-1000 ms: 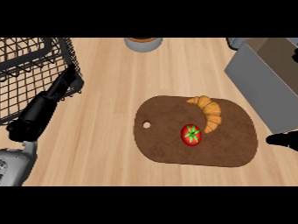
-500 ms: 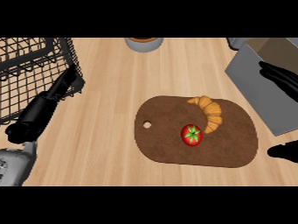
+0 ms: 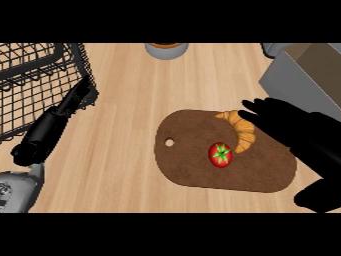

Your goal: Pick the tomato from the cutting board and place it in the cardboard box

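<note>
While glossy round tomato [image 3: 220,154] sits on oval wooden cutting board [image 3: 202,170], right hand [image 3: 298,130] above (fingers [image 3: 258,107] straight, spread)

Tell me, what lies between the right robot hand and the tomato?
In the head view, a croissant lies between the right robot hand and the tomato, on the cutting board.

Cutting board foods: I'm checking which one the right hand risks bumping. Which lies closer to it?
The croissant, curved and golden, lies right beside the right hand; the red tomato sits farther left.
</note>
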Robot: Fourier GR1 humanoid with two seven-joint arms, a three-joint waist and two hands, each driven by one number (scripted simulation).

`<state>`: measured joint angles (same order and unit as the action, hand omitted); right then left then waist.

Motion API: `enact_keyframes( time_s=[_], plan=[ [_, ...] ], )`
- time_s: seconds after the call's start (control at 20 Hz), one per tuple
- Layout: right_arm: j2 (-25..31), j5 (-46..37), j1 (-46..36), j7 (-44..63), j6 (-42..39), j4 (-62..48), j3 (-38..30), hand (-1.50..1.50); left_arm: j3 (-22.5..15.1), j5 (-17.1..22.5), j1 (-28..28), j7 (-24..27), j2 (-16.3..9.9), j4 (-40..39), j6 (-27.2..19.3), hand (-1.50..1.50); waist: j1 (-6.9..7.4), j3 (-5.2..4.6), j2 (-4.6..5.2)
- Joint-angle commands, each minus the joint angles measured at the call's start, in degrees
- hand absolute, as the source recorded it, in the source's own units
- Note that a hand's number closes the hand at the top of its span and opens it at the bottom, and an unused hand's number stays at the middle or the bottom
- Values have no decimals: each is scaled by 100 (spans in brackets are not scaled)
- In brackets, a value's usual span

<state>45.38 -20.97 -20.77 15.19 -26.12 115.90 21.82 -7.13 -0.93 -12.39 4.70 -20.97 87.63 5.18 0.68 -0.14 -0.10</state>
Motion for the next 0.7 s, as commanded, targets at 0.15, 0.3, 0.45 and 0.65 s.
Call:
enact_keyframes(
  time_s=[0.15, 0.3, 0.45, 0.65],
  plan=[
    [-854, -408, -518, 1985, -989, 284, 1067, -150, 124, 68, 435, 73, -109, 356, 195, 0, 15, 5, -14],
    [-1432, -302, -512, 2766, -1340, 530, 1082, -150, 151, -80, -124, -225, 132, 45, 87, 0, -75, 10, -2],
    [-1649, -597, -639, 2478, -1383, -181, 1063, -150, -31, -188, 390, -330, 207, 779, 67, 0, -5, 15, 0],
    [-2289, -1031, -367, 2843, -1359, -241, 1596, -150, 250, -219, -131, -140, 241, -21, 212, 0, -61, 14, 13]
  ],
)
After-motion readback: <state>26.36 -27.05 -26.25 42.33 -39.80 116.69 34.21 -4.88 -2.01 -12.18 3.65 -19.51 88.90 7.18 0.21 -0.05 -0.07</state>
